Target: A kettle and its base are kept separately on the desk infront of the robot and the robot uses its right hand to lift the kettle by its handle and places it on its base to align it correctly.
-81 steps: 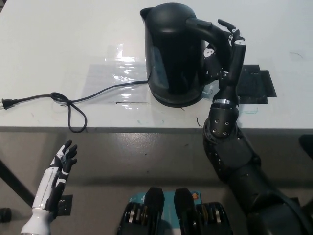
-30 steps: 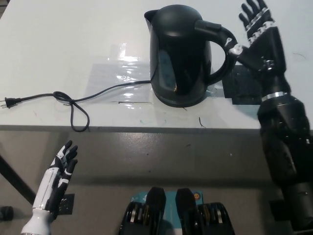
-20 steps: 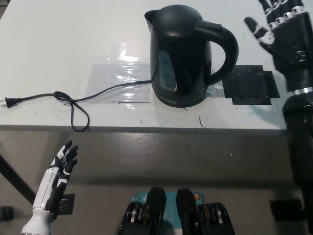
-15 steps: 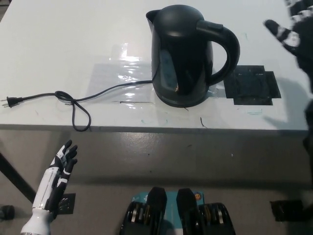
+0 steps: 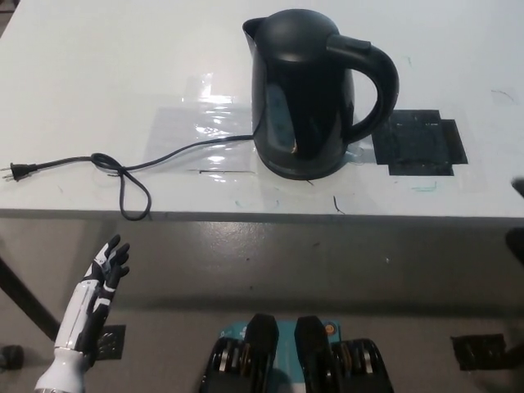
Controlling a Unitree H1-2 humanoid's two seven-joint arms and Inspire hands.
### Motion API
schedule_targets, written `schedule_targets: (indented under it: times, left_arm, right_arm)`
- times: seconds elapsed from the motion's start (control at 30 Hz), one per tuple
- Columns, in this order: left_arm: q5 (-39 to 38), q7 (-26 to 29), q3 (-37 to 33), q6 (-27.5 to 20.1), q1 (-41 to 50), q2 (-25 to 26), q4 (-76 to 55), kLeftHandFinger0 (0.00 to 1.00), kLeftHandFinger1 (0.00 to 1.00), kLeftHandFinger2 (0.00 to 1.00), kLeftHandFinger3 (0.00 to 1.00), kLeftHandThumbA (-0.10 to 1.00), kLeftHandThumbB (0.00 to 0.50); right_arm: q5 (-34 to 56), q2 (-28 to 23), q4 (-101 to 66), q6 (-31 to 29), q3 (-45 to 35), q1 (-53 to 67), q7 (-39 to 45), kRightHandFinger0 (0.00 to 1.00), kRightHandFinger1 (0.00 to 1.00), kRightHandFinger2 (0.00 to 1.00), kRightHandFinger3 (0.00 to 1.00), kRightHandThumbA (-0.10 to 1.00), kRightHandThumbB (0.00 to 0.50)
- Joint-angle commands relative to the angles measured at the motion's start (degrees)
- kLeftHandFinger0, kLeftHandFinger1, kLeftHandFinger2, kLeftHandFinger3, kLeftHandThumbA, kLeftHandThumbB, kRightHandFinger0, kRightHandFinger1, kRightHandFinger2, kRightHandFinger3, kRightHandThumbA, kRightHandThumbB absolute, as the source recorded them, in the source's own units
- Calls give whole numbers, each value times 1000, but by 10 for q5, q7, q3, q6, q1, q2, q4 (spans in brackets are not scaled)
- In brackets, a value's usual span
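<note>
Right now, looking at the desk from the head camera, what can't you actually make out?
- Base: hidden in the head view by the kettle standing over it; only the power cord leading under the kettle shows, so alignment cannot be judged.
- Right hand: cut off by the picture's right edge; only dark slivers show there.
- Left hand: resting low at the lower left, below the desk edge, its fingers apart.
- Black patch right of the kettle: too indistinct to identify.

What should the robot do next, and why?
Probably nothing more than rest. The kettle stands upright on its base, cord trailing left, and nothing is holding the handle. The right hand is out of view; the left hand hangs open below the desk.
</note>
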Motion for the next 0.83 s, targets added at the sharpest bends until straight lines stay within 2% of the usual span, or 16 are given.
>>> schedule_targets:
  times: [0.0, 0.07, 0.1, 0.13, 0.17, 0.27, 0.4, 0.53, 0.67, 0.8]
  left_arm:
    - [-15, -7, 10, -30, -5, 17, -8, 1000, 1000, 1000, 1000, 942, 223]
    - [-16, -8, 9, -35, -4, 16, -6, 1000, 1000, 1000, 1000, 941, 222]
    - [-19, -11, 8, -39, -4, 17, -4, 1000, 1000, 1000, 1000, 956, 230]
    - [-19, -11, 8, -39, -4, 17, -4, 1000, 1000, 1000, 1000, 956, 230]
    - [-23, -14, 7, -46, -4, 17, -1, 1000, 1000, 1000, 1000, 961, 222]
    - [-39, -24, 7, -59, -3, 18, 6, 1000, 1000, 1000, 1000, 989, 236]
    - [-44, -26, 6, -63, -4, 19, 9, 1000, 1000, 1000, 1000, 1000, 236]
    - [-44, -27, 7, -66, -3, 21, 11, 1000, 1000, 1000, 1000, 1000, 240]
    - [-43, -29, 4, -81, 0, 24, 19, 1000, 1000, 1000, 1000, 994, 200]
    - [-44, -31, 2, -84, 4, 26, 22, 1000, 1000, 1000, 1000, 994, 206]
  right_arm:
    - [-113, 14, -25, -109, -15, 169, 21, 1000, 1000, 1000, 1000, 1000, 386]
    - [-118, 14, -3, -114, -10, 181, 23, 1000, 1000, 1000, 1000, 1000, 385]
    - [-119, 11, 26, -117, -1, 182, 29, 1000, 1000, 1000, 1000, 1000, 363]
    - [-119, 11, 26, -117, -1, 182, 29, 1000, 1000, 1000, 1000, 1000, 363]
    - [-123, 10, 60, -123, 9, 178, 33, 1000, 1000, 1000, 1000, 1000, 330]
    - [-146, 11, 143, -118, 40, 157, 40, 1000, 1000, 1000, 1000, 1000, 346]
    - [-171, 4, 181, -121, 58, 148, 44, 1000, 1000, 1000, 1000, 1000, 329]
    - [-173, 3, 203, -121, 68, 144, 48, 1000, 1000, 1000, 1000, 1000, 337]
    - [-156, 7, 248, -109, 81, 139, 56, 1000, 1000, 1000, 1000, 1000, 304]
    - [-148, 9, 260, -111, 84, 141, 57, 1000, 1000, 1000, 1000, 1000, 288]
